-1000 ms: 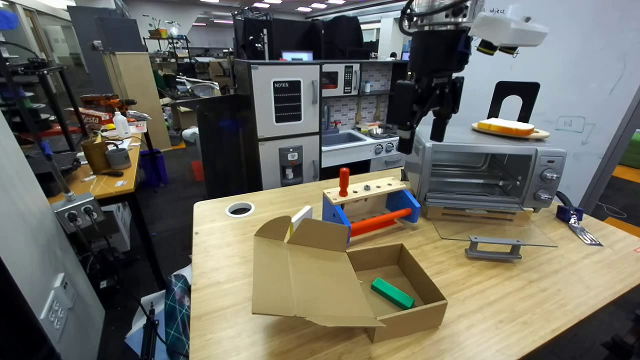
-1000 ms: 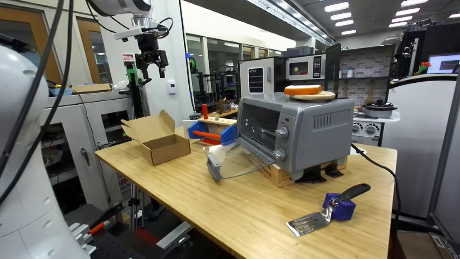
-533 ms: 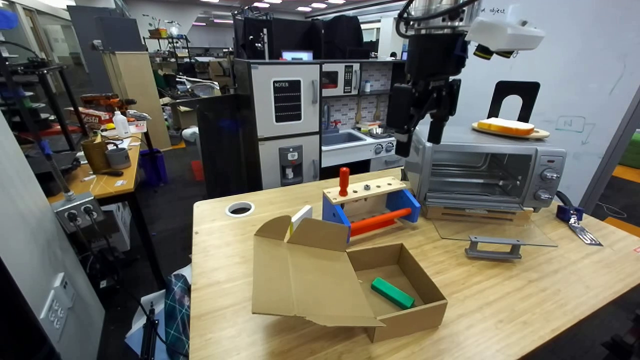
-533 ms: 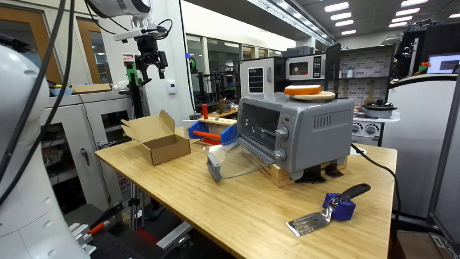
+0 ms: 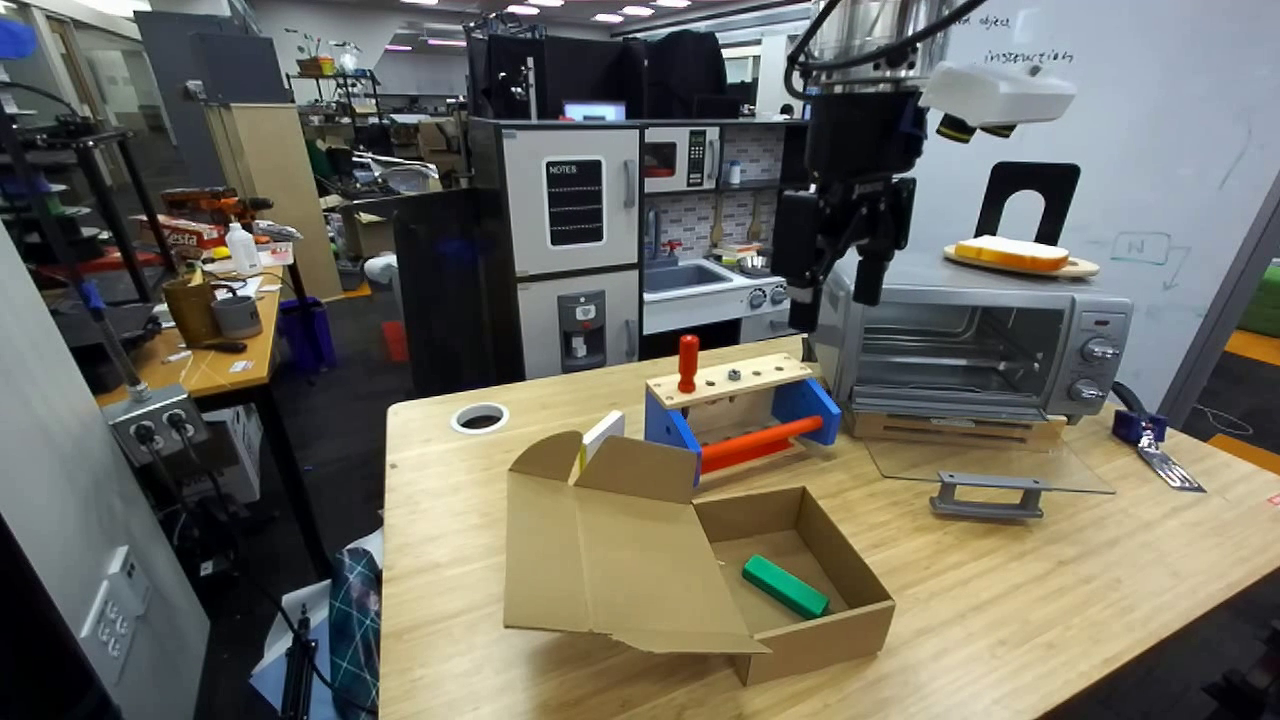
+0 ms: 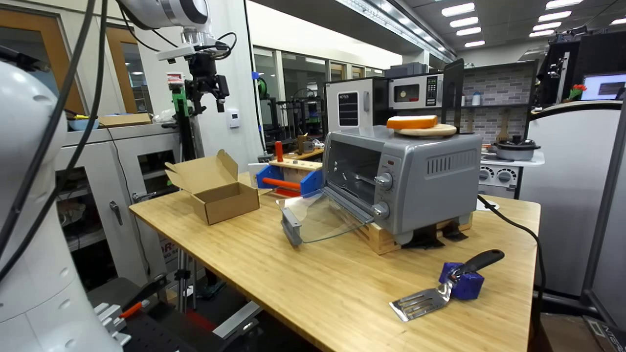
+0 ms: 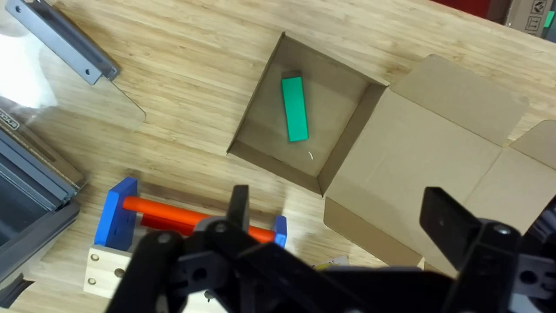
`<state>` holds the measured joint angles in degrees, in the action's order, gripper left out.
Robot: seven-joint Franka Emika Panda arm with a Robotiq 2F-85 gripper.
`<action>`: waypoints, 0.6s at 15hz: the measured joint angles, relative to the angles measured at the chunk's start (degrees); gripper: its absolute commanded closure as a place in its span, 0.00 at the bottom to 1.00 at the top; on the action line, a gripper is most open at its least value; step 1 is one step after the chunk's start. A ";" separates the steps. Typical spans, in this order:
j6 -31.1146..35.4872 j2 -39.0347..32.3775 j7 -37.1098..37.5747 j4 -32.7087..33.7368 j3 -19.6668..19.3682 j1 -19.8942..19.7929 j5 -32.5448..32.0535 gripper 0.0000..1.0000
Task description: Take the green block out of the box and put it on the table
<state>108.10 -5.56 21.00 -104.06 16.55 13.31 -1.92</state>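
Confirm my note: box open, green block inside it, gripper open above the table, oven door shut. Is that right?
Not quite: the oven door isn't shut; it is folded down open, as both exterior views show. The rest stands: box open, green block inside it, gripper open above the table.

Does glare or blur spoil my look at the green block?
Wrist view: no; white glare on the glass door, clear of the green block, which looks sharp; the gripper dark, slightly soft. In an exterior view, the box is shaded inside.
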 measured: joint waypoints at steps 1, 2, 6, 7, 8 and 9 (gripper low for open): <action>0.00 -0.36 0.00 0.01 -0.08 0.00 0.00 0.00; 0.00 -0.75 -0.01 0.03 -0.19 0.00 -0.01 0.00; -0.01 -2.13 -0.03 0.10 -0.53 0.01 -0.03 0.00; -0.01 -2.46 -0.03 0.11 -0.53 0.06 -0.03 0.00; -0.01 -2.79 -0.04 0.11 -0.53 0.20 -0.03 0.00; -0.01 -3.08 -0.12 0.11 -0.53 0.41 0.10 0.00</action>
<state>108.09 -8.64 20.88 -103.95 16.02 13.72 -1.82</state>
